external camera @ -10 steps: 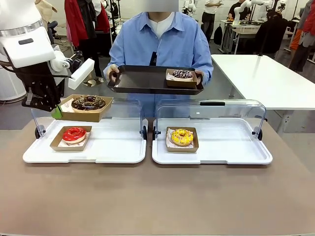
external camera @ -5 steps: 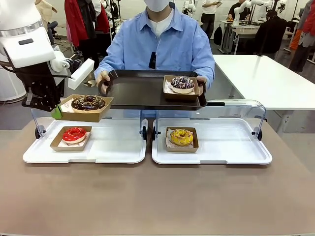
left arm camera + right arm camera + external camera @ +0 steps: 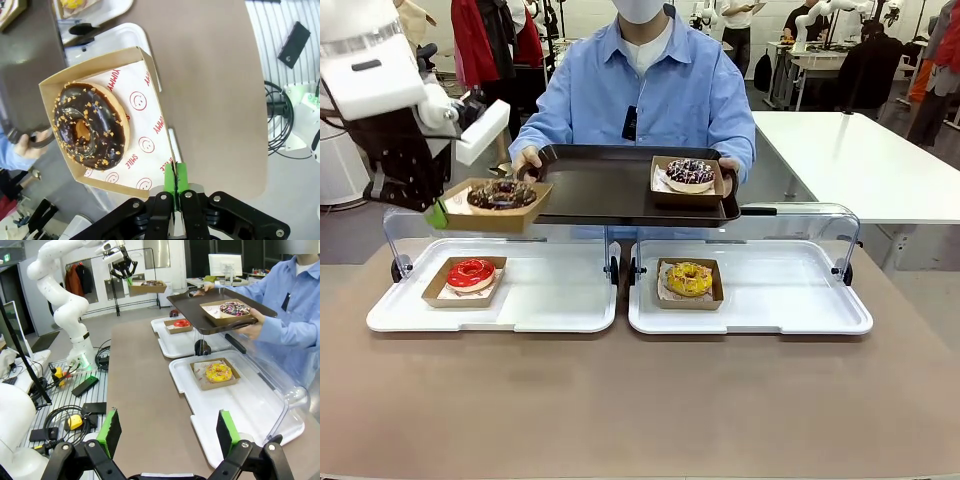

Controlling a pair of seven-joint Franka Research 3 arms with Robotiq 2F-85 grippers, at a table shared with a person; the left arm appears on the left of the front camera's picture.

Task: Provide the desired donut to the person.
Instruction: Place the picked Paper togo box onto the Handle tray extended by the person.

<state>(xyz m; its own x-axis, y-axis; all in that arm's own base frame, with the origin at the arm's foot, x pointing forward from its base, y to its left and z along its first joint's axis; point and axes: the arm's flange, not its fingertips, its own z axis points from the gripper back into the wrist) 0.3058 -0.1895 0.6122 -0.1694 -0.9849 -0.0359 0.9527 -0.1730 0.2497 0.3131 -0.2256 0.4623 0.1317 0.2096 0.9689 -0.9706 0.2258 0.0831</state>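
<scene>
left gripper [image 3: 175,186] clamping chocolate donut box [image 3: 498,203], now lifting it higher toward person's tray [image 3: 600,185]; right gripper [image 3: 167,432] idling open.

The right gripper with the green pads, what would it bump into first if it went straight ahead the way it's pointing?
Probably the white tray holding the yellow donut. The right gripper is open with bare table just ahead, then that tray. How high it hangs is unclear, so it might pass over.

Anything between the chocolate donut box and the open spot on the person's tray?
Nothing visible. The chocolate donut box, pinched at its edge by the left gripper, sits level beside the tray; its left half is bare, the sprinkled donut box far right.
</scene>
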